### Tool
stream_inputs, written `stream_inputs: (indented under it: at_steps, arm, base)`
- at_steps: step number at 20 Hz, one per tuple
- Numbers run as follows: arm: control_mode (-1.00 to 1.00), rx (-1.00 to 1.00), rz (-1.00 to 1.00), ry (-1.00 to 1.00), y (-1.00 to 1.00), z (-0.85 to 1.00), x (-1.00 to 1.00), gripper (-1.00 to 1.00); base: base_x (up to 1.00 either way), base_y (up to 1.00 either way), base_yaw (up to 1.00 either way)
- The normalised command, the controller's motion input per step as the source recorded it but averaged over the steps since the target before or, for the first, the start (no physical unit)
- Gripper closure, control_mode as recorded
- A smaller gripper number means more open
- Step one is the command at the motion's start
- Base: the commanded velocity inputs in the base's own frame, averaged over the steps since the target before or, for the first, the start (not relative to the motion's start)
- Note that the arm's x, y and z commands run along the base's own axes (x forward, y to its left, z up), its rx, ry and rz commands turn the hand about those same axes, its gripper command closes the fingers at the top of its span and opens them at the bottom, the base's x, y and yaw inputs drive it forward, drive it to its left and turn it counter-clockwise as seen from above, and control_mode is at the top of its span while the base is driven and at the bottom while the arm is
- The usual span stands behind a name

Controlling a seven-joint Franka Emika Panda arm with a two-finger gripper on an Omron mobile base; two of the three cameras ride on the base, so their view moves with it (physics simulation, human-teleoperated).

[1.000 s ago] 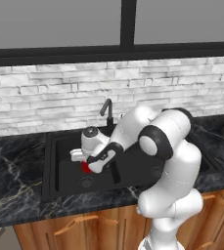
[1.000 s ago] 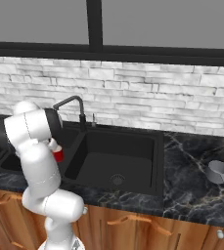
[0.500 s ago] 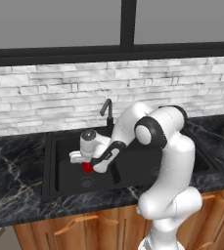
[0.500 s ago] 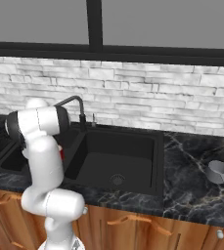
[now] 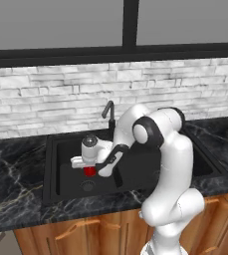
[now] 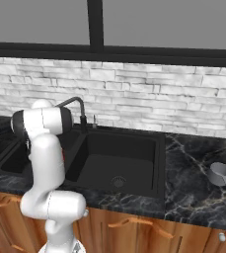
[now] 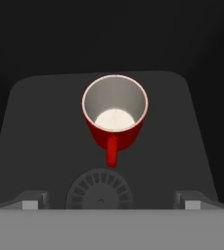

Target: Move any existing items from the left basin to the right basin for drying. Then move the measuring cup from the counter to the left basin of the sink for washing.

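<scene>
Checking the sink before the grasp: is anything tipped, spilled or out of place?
Nothing stands out. The red cup stands upright on the left basin floor beside the drain, empty inside. The gripper hangs above it, fingers wide apart. The measuring cup sits upright on the counter.

Both base views are evenly and softly lit, with no strong cast shadows and no glare; the brick wall (image 5: 46, 99) reads bright and the black sink (image 6: 114, 163) very dark. Everything looks slightly soft and low in detail. The hand view is dim: the left basin (image 7: 40, 127) fades to black at its edges, while the red cup (image 7: 115, 114) stands out sharply.
</scene>
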Motion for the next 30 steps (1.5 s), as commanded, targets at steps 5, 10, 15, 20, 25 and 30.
stream_inputs:
  at_steps: [5, 10, 15, 20, 25, 30]
  arm:
    - [-1.0, 0.0, 0.0, 0.0, 0.0, -0.15, 0.15, -1.0]
    - [-1.0, 0.0, 0.0, 0.0, 0.0, -0.12, 0.14, -1.0]
    - [-1.0, 0.0, 0.0, 0.0, 0.0, -0.16, 0.01, -1.0]
    - [-1.0, 0.0, 0.0, 0.0, 0.0, -0.17, 0.0, -1.0]
    - [-1.0, 0.0, 0.0, 0.0, 0.0, -0.14, 0.03, -1.0]
    - [-1.0, 0.0, 0.0, 0.0, 0.0, -0.17, 0.1, -1.0]
  base:
    - [0.0, 0.0, 0.0]
    - [0.0, 0.0, 0.0]
    - [0.0, 0.0, 0.0]
    - [0.0, 0.0, 0.0]
    - [0.0, 0.0, 0.0]
    - [0.0, 0.0, 0.0]
